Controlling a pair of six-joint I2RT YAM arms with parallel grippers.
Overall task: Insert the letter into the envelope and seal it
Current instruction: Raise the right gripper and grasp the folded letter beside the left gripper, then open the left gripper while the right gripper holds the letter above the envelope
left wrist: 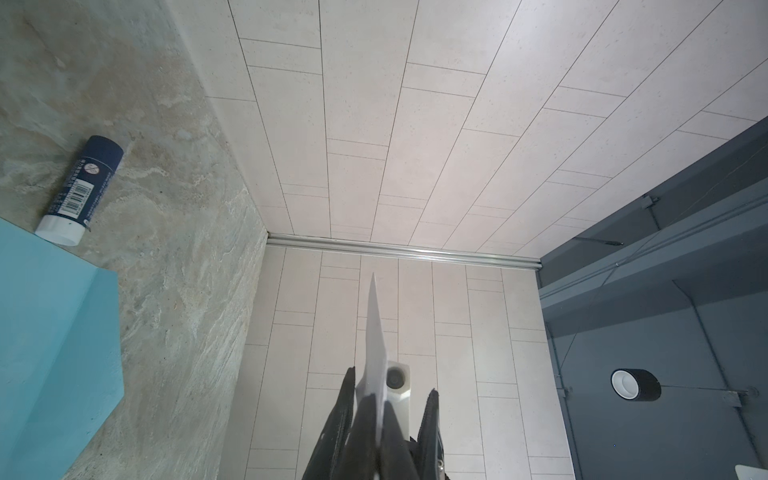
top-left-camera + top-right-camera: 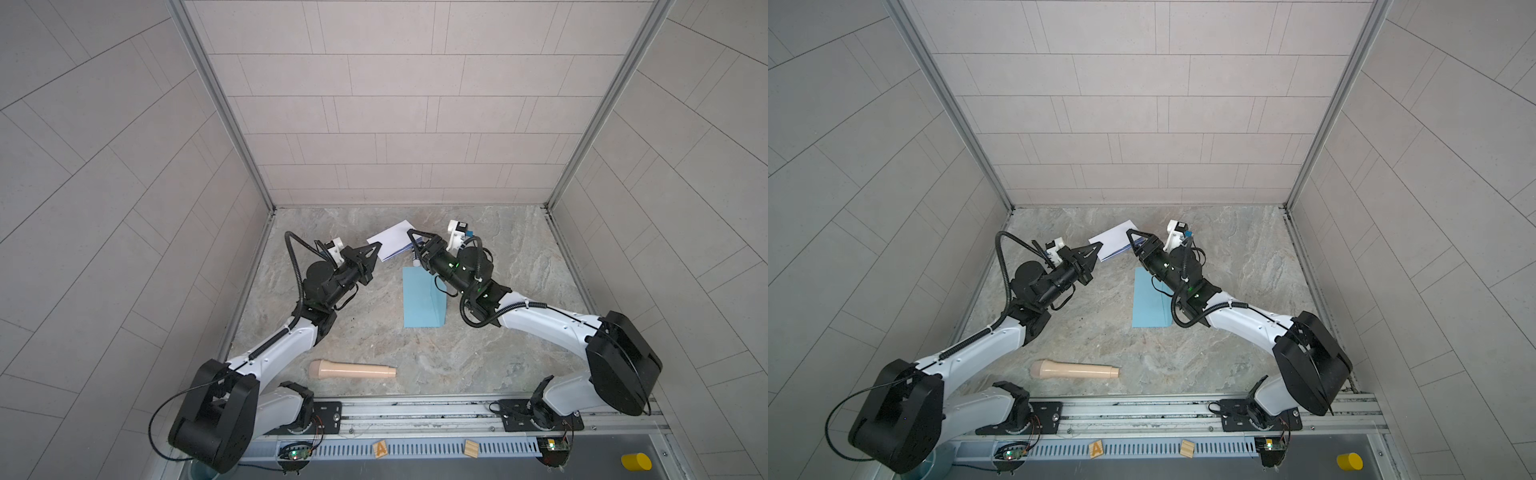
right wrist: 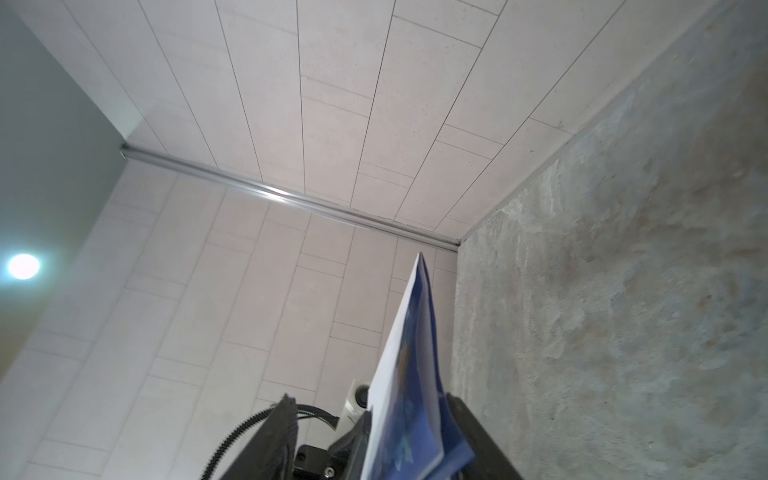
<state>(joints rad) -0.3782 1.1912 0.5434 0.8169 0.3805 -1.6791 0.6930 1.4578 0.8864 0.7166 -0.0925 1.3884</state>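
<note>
In both top views the white, blue-bordered paper letter [image 2: 390, 243] [image 2: 1113, 241] hangs just beyond the far end of the light blue rectangular paper envelope [image 2: 422, 303] [image 2: 1150, 303]. In the left wrist view, the left gripper [image 1: 370, 411] is clenched on the letter [image 1: 376, 345]. In the right wrist view, the right gripper [image 3: 374, 419] straddles the letter [image 3: 411, 374], with one jaw standing clear of it.

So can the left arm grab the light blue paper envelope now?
Probably not: the left gripper is shut on the white blue-bordered paper letter, and the light blue paper envelope lies partly under the right arm.
</note>
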